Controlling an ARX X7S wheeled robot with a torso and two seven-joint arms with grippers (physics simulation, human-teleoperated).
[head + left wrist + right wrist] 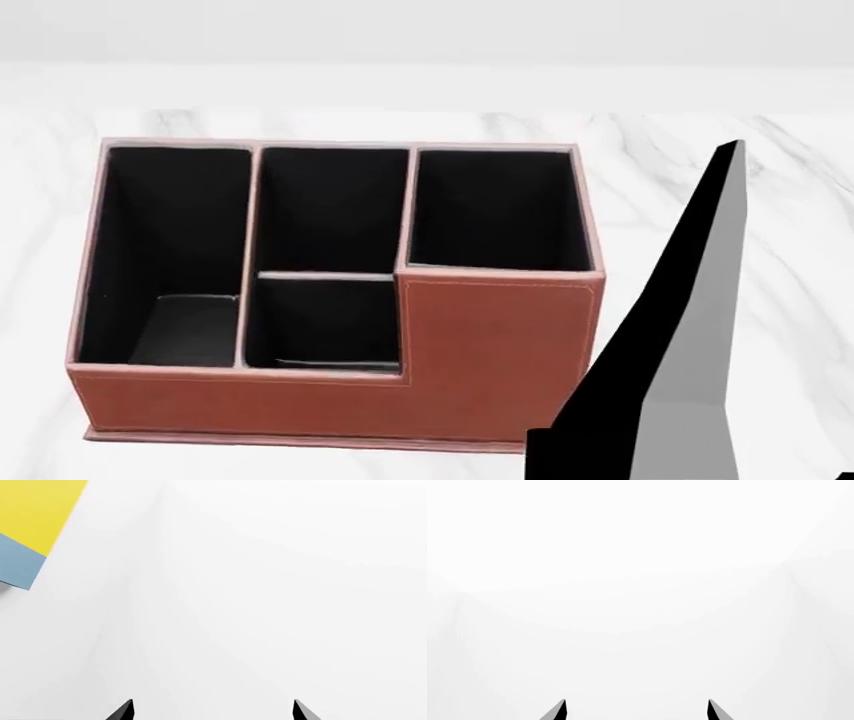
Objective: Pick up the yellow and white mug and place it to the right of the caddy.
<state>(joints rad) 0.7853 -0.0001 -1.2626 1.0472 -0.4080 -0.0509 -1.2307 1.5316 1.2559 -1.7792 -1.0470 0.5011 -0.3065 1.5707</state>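
The yellow and white mug shows in no view. The caddy (497, 340), a reddish-brown box with four black-lined compartments and a stepped front, fills the head view on a white marbled table (787, 260). All its compartments look empty. My left gripper (213, 708) is open, its two dark fingertips wide apart over plain white with nothing between them. My right gripper (637, 708) is open too, facing only blank white. Neither wrist view shows the caddy.
A tall black and grey pointed shape (687, 340) rises close to the head camera at the lower right and covers the caddy's right front corner; I cannot tell what it is. A flat yellow and blue-grey panel (33, 525) lies at one corner of the left wrist view.
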